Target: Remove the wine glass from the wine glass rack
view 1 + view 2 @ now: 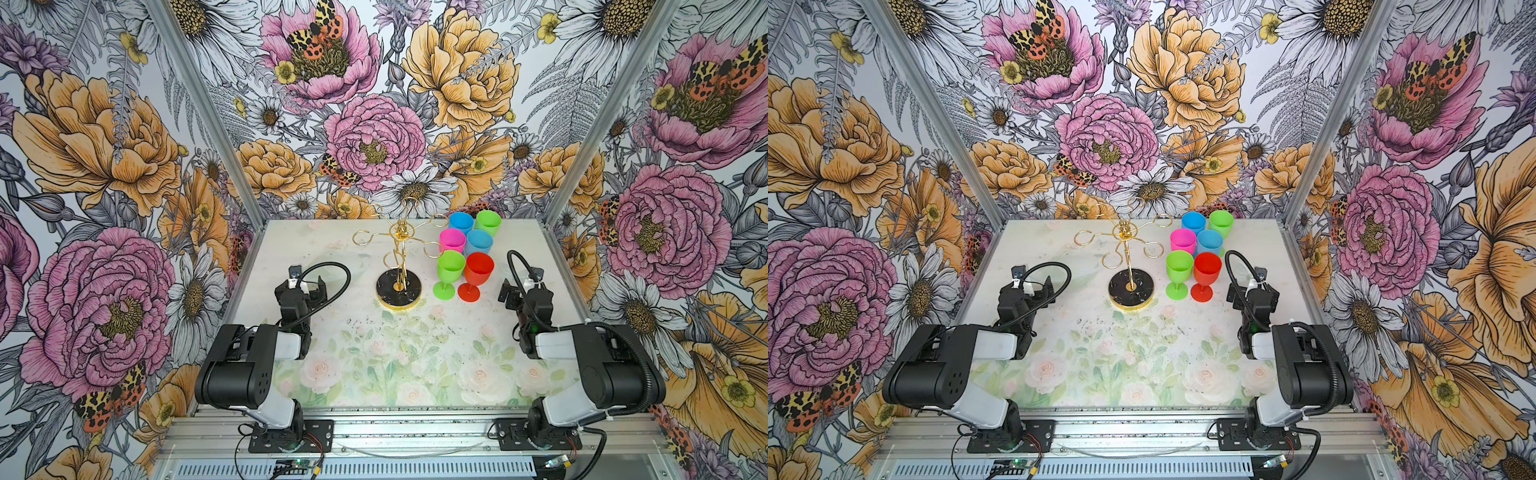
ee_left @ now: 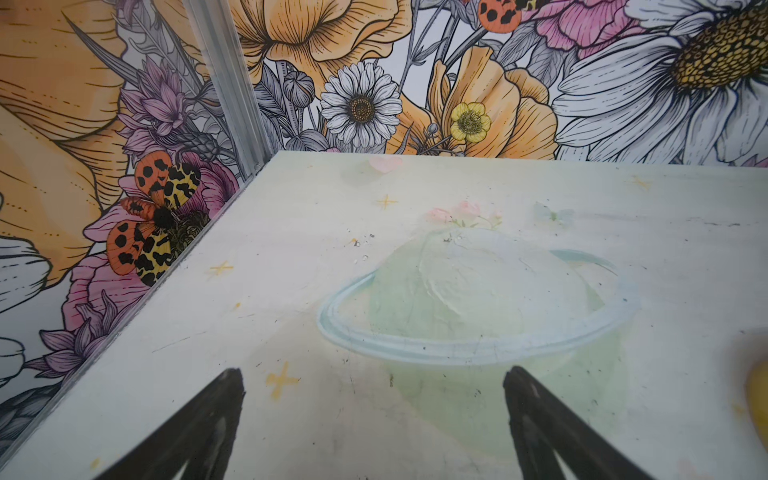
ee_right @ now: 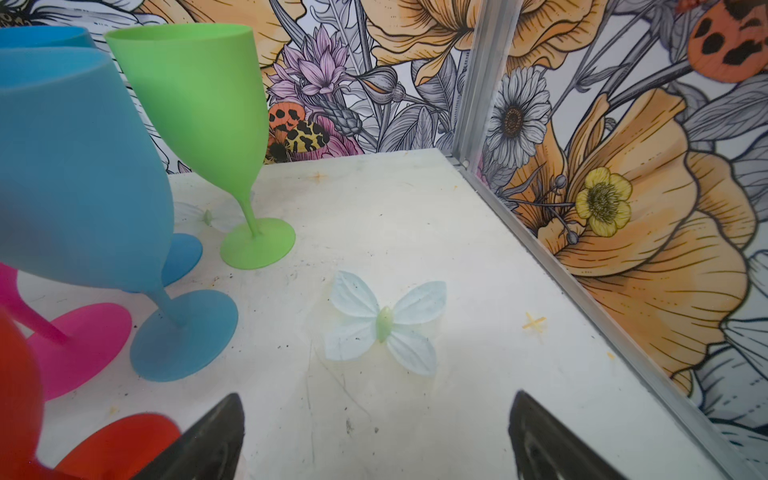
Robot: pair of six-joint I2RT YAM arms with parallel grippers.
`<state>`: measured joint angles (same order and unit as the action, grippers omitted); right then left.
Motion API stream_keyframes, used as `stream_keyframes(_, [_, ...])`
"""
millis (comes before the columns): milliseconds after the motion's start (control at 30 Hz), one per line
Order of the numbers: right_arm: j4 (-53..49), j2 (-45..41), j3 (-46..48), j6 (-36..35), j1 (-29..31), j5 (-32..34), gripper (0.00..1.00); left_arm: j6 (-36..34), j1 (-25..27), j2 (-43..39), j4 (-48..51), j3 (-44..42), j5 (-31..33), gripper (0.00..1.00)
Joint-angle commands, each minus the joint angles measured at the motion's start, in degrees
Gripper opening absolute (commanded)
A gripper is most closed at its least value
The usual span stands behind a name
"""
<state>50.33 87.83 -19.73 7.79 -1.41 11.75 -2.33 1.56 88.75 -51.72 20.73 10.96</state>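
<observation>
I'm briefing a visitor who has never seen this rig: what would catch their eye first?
The loud floral wallpaper covering the walls dominates. On the table, six bright plastic wine glasses stand clustered right of the gold wine glass rack, whose hooks all hang empty.

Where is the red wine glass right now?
In both top views the red wine glass stands on the table, right of the wine glass rack, beside a green glass.

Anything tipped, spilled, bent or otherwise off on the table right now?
Nothing stands out. The wine glass rack stands upright, every hook bare. The six coloured glasses stand upright, clustered beside it, none tipped. No spills; only dark specks and scuffs on the table.
</observation>
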Motion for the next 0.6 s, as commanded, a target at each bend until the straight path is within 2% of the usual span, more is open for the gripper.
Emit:
stream_keyframes(0, [3.9,-0.2,-0.2,-0.9,0.3,-0.4,0.99,2.4,-1.9,0.0,-2.1,0.9,-3.6,0.99])
stream_keyframes(133, [3.3,0.0,-0.5,-1.0,0.3,-0.1,0.99,2.7,-2.2,0.0,-1.8,1.0,-4.0,0.99])
stream_keyframes(267, [6.9,0.0,1.2,-0.6,0.5,1.4,0.99,2.9,-2.6,0.0,-1.9,1.0,-4.5,0.99])
stream_keyframes(400, [0.9,0.3,-2.0,-1.0,1.3,2.7,0.99,2.9,-2.6,0.0,-1.9,1.0,-4.5,0.99])
stream_keyframes(567, [2.2,0.3,-1.5,-1.8,2.1,3.6,1.00,2.9,-2.5,0.0,-2.0,0.8,-4.5,0.99])
